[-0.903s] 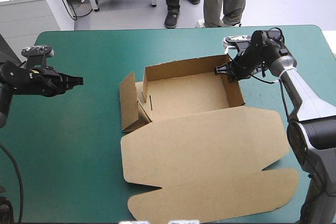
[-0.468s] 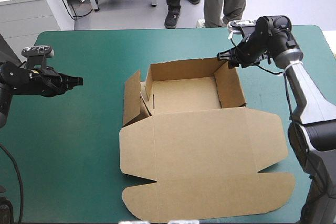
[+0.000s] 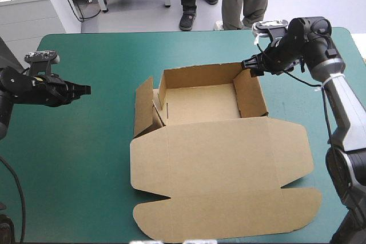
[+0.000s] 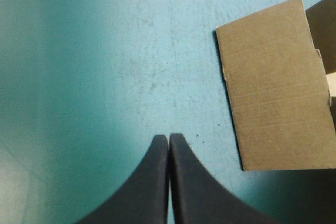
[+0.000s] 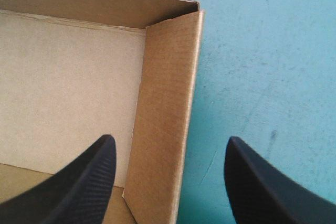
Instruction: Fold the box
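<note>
A brown box lies at the middle of a table with a teal-green cover. It is half made. An open tray sits toward the table's far edge, and the lid is spread flat toward the near edge. The tray's far wall and its right wall stand upright and meet at a square corner. The left flap is raised but leans outward and is not tucked in.

The step in hand appears to be setting up the tray's side walls. The right side is still being worked on and the left side is unfinished. The next move probably calls for closing the right gripper on the tray's right wall. The tray would need steadying meanwhile so that the light board does not slide.

The right gripper hangs at the tray's far right corner. Its black fingers are spread wide and hold nothing. In its wrist view the right wall runs between them, with one finger over the tray floor and the other over the cover outside. Neither finger seems to touch the board.

The left gripper hangs over bare cover, well apart from the box on its left side. Its fingers are pressed together into a point and are empty. They are aimed toward the left flap.
</note>
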Robot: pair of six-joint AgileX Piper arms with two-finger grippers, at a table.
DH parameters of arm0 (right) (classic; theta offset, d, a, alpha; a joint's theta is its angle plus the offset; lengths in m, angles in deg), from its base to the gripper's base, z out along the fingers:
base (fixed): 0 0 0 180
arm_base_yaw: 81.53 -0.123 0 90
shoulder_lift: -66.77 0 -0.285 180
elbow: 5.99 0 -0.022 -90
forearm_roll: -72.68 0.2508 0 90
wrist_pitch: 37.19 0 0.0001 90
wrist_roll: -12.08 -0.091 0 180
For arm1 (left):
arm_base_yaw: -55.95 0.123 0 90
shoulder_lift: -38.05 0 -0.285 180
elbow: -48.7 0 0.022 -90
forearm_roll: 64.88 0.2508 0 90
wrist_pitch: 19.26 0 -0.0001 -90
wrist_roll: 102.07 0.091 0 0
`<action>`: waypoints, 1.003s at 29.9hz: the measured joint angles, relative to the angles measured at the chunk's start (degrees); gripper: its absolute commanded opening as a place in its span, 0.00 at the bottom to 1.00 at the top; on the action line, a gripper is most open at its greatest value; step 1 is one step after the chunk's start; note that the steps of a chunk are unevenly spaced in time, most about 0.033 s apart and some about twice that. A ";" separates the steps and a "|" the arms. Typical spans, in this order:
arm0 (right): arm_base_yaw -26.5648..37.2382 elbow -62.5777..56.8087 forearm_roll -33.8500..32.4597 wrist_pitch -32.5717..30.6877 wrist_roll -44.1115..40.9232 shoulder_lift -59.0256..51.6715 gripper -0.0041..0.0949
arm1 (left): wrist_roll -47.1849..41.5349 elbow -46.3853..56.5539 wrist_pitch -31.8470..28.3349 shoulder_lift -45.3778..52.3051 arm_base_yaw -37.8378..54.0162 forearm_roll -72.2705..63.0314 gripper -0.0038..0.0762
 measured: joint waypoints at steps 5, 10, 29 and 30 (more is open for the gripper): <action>0.00 0.00 0.63 0.05 -0.47 1.82 0.61 | 0.00 0.00 0.18 0.00 0.00 0.00 0.04; 0.00 0.00 0.43 0.10 -0.54 5.98 0.58 | 0.00 0.00 0.18 0.00 0.00 0.00 0.04; 0.00 -0.11 0.02 0.81 -0.66 13.68 0.02 | 0.00 0.00 0.25 0.00 0.00 -0.19 0.04; 0.00 -0.11 0.24 0.85 -0.29 13.68 0.02 | 0.00 0.00 0.30 0.00 0.00 -0.19 0.04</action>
